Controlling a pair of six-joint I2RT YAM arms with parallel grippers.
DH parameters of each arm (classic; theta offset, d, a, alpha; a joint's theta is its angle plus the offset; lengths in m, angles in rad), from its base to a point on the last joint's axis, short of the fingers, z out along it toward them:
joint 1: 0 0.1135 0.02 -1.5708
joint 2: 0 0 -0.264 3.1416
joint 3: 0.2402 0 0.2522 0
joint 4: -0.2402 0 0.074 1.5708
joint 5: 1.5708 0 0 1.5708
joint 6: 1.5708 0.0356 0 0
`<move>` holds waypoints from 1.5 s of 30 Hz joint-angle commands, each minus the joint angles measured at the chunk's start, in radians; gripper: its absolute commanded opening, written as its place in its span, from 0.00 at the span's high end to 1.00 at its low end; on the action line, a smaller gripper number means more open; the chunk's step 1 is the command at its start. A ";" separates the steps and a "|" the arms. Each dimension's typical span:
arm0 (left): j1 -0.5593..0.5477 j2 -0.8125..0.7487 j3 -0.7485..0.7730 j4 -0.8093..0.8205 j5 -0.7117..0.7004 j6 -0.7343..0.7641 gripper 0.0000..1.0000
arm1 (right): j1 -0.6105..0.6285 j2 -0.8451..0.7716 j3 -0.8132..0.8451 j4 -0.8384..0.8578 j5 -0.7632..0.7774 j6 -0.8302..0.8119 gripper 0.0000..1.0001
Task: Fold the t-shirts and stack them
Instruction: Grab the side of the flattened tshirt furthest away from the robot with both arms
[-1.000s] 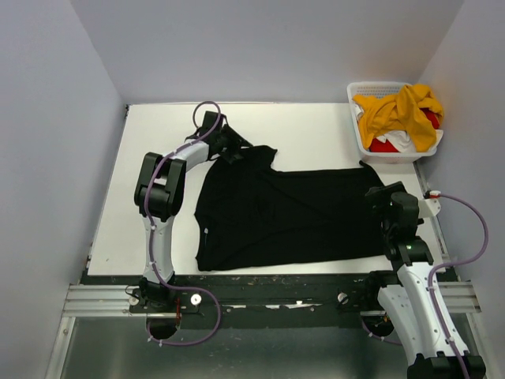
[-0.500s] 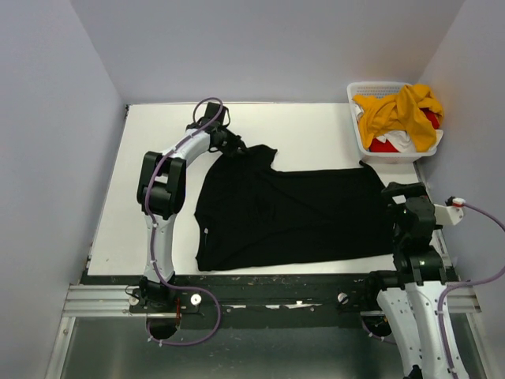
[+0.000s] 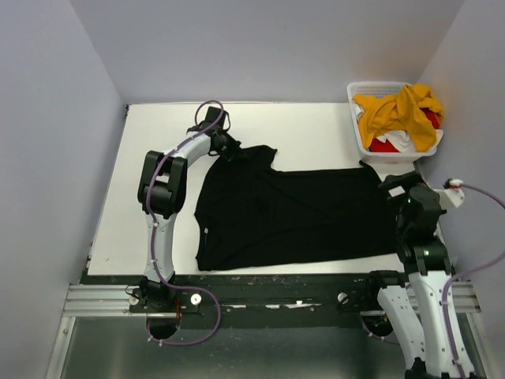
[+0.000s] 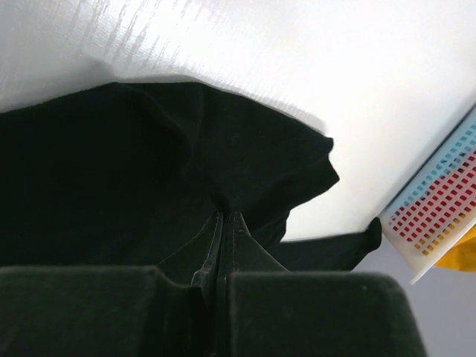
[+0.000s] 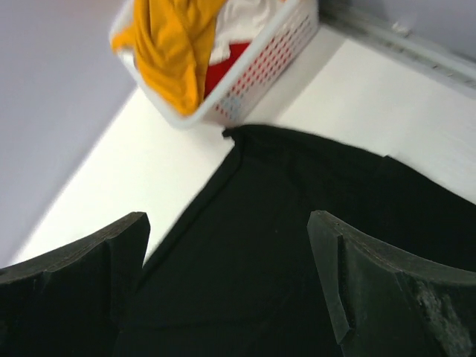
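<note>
Black t-shirt lies spread across the middle of the table, not yet folded. Its far right corner lies just beside the basket, which holds the yellow shirt, red shirt and white shirt.

Left gripper: jaws pressed together on a raised pinch of black cloth at the far left sleeve. Right gripper: jaws wide apart above the shirt's right edge, holding nothing.

Risks noted:
- With one corner held, a pull by the left arm would likely drag and bunch the cloth.
- The pinch looks gathered and may hold several layers, which would skew the fold.
- A right-hand grasp at the far corner could strike the basket.
</note>
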 commanded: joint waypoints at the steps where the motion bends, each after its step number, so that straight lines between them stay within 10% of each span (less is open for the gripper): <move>1: 0.000 -0.056 -0.074 0.082 0.041 0.097 1.00 | -0.005 0.261 0.070 0.081 -0.267 -0.186 0.05; 8: -0.004 -0.147 -0.136 0.091 0.034 0.180 1.00 | 0.016 0.729 0.261 0.108 -0.347 -0.251 0.13; 20: -0.005 -0.252 -0.300 0.178 0.110 0.254 1.00 | 0.103 1.282 0.534 0.233 0.030 -0.303 0.35; 29: -0.008 -0.277 -0.366 0.233 0.195 0.264 1.00 | 0.107 1.354 0.406 0.673 -0.055 -0.891 0.39; 45: -0.009 -0.302 -0.350 0.176 0.116 0.312 1.00 | 0.107 1.519 0.471 0.672 0.030 -0.986 0.49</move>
